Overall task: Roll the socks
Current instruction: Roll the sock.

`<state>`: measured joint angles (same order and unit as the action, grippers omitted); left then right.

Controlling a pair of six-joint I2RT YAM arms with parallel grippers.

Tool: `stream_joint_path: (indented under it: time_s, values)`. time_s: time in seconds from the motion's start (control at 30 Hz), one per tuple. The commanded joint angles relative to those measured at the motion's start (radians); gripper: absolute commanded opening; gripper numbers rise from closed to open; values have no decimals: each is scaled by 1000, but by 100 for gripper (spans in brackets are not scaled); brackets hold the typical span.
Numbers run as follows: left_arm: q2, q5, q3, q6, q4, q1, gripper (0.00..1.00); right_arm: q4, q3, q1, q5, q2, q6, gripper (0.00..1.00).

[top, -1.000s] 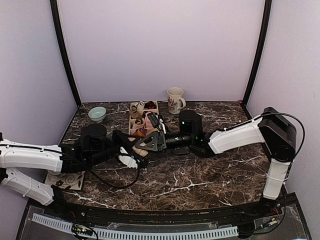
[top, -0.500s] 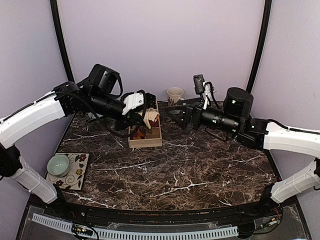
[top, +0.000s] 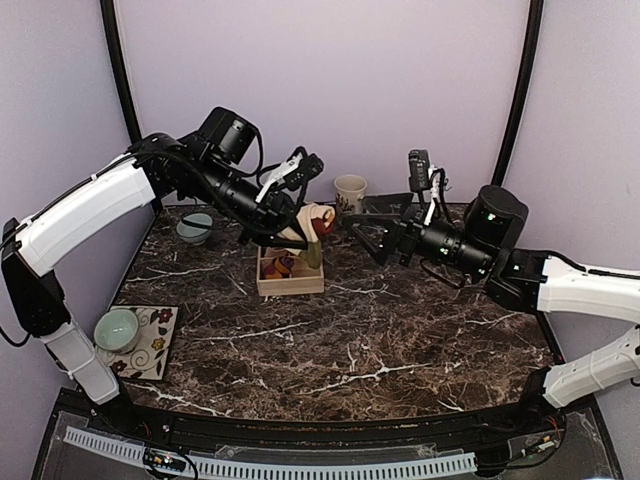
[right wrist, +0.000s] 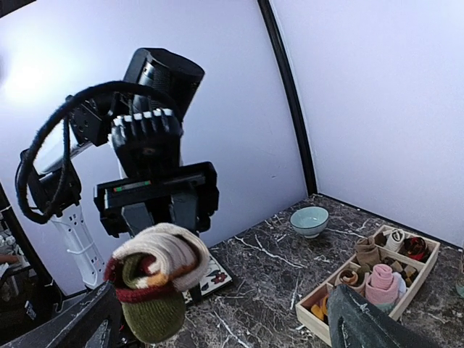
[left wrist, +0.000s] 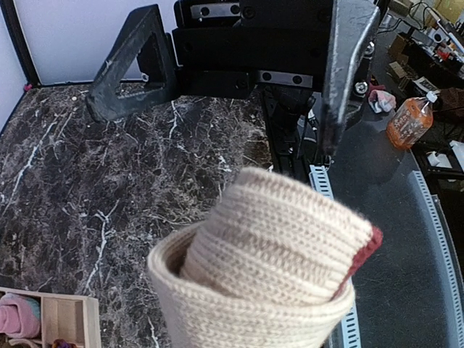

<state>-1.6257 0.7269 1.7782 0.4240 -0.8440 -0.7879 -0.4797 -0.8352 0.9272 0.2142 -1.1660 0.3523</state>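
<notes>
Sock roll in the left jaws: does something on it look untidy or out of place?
Yes. The sock roll, held in the air by the left gripper, is uneven: a green and maroon end bulges out below its beige outer layer.

The left pincer (top: pixel 298 226) lifted the socks (top: pixel 318 222) above the tray (top: pixel 290 286).

The socks (left wrist: pixel 268 254) filling the lower centre of the left wrist view are ribbed beige with a reddish-brown edge and, seemingly, an olive-green end, while the table (top: pixel 400 340) across the lower frame is dark brown marble veined white.
</notes>
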Motion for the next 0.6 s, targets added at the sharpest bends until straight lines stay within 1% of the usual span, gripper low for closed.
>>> stream_joint_path:
  time_s: [0.0,0.07,0.13,0.27,0.37,0.5,0.57]
  values:
    - [-29,87,-6,-38,-41,7,0,-52,-53,59,32,-18,-60,99]
    - [-44,103,-5,-42,-47,9,0,-23,-92,100,12,-47,-115,99]
    - [-56,106,8,-39,-61,8,0,62,-159,123,-30,-83,-155,99]
    - [-48,82,14,-35,-54,10,0,149,-226,139,-97,-132,-176,99]
    - [-43,109,33,-17,-84,11,0,207,-255,149,-140,-153,-193,99]
    - [-26,214,43,14,-130,12,0,271,-258,151,-144,-150,-220,99]
    - [-18,279,43,35,-151,12,0,284,-240,151,-120,-132,-230,96]
